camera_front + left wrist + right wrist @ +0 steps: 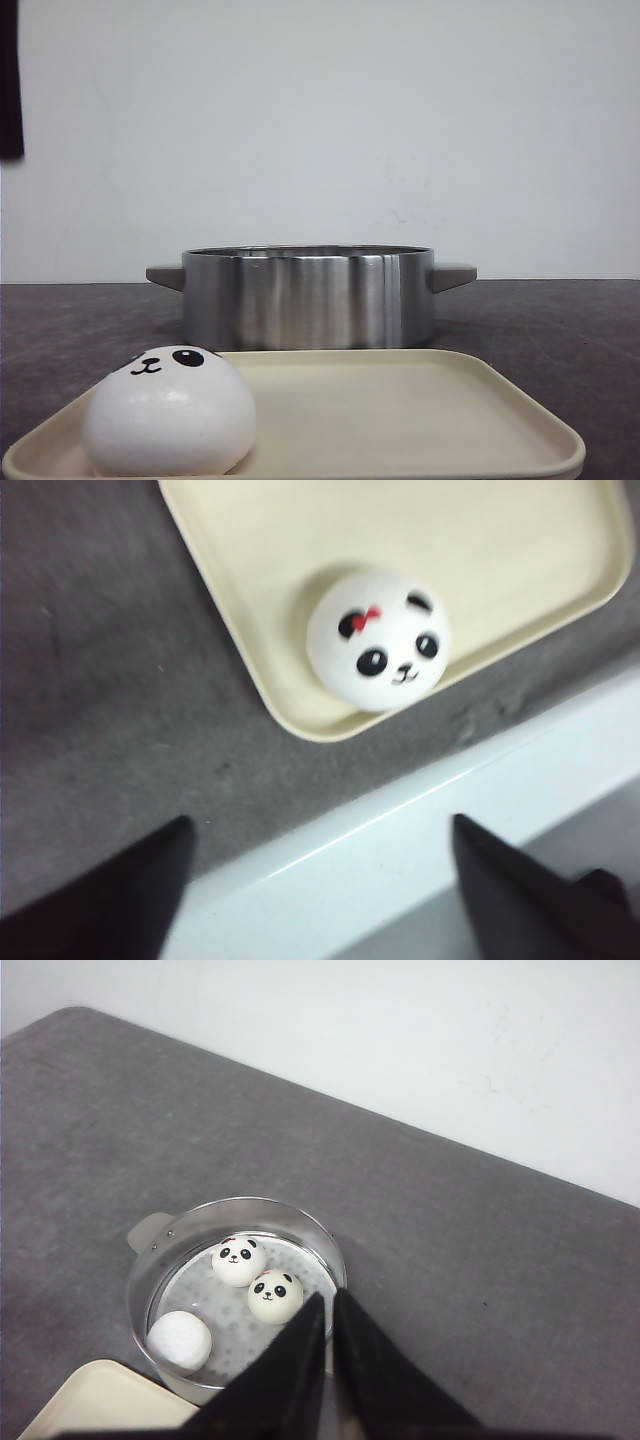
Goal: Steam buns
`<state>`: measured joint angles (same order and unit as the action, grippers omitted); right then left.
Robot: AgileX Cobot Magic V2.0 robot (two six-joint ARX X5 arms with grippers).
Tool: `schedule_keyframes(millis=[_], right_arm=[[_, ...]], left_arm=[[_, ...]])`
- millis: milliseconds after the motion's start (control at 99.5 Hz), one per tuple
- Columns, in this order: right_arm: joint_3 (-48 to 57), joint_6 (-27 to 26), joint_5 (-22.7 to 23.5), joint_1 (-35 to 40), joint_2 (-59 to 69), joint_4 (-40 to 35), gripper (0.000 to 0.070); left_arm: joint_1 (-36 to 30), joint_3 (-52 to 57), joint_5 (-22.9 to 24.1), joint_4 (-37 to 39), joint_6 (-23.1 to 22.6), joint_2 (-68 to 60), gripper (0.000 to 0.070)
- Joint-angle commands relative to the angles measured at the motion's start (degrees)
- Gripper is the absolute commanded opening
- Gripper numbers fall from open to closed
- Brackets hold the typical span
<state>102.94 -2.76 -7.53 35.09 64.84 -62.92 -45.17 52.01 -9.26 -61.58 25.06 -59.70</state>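
Item 1. Dark grey, mottled table top (560, 330), running back to a plain white wall (320, 120); a white ledge (420, 830) borders its near edge in the left wrist view.

Item 2. Left gripper (320, 900): two black fingers (110, 900), spread wide apart and released, nothing between them. It hangs above the table's near edge, beside the tray corner.

Item 3. Cream, rounded-corner, shallow plastic tray (420, 420), lying flat on the table at the front, just before the pot.

Item 4. One glossy white dome-shaped panda bun (168, 412), resting in the tray's near left corner as the front view shows it, close against the raised rim. Black eyes, black ears, small nose and smile; a small red bow by one ear shows in the left wrist view (378, 640).

Item 5. Round, brushed stainless-steel steamer pot (308, 296) with two grey side handles, standing upright on the table directly behind the tray. Perforated steel insert (250, 1335) inside.

Item 6. Three further white buns inside the pot, on the insert: two face up and touching each other, the first panda-faced bun (239, 1260) and the second panda-faced bun (275, 1295); the third bun (179, 1340), face not visible, sits apart from them, nearer the tray.

Item 7. Right gripper (330, 1350): black fingers (280, 1380) clenched together, only a thin slit between them, grasping nothing. It hovers above the pot's rim, high over the table.
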Motion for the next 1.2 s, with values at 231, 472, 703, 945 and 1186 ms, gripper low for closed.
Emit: schedule_keyframes(millis=[231, 472, 703, 945, 1186], right_arm=[[1.0, 0.2, 0.0, 0.4, 0.3, -1.0, 0.0004], [1.0, 0.2, 0.0, 0.4, 0.2, -1.1, 0.0004], [1.0, 0.2, -0.1, 0.3, 0.2, -1.9, 0.0004], [1.0, 0.2, -0.7, 0.3, 0.2, -3.4, 0.0004], [1.0, 0.2, -1.6, 0.3, 0.2, -3.6, 0.0004]], left_arm=[[-3.7, 0.7, 0.1, 12.9, 5.9, -8.3, 0.0613], [-4.1, 0.7, 0.5, 15.4, 5.9, -18.6, 0.0607], [-4.1, 0.7, 0.5, 19.2, 5.9, -25.5, 0.0584], [-4.1, 0.7, 0.5, 20.3, 5.1, -27.5, 0.0064], [-4.1, 1.8, 0.0, 19.6, 3.9, -27.5, 0.0]])
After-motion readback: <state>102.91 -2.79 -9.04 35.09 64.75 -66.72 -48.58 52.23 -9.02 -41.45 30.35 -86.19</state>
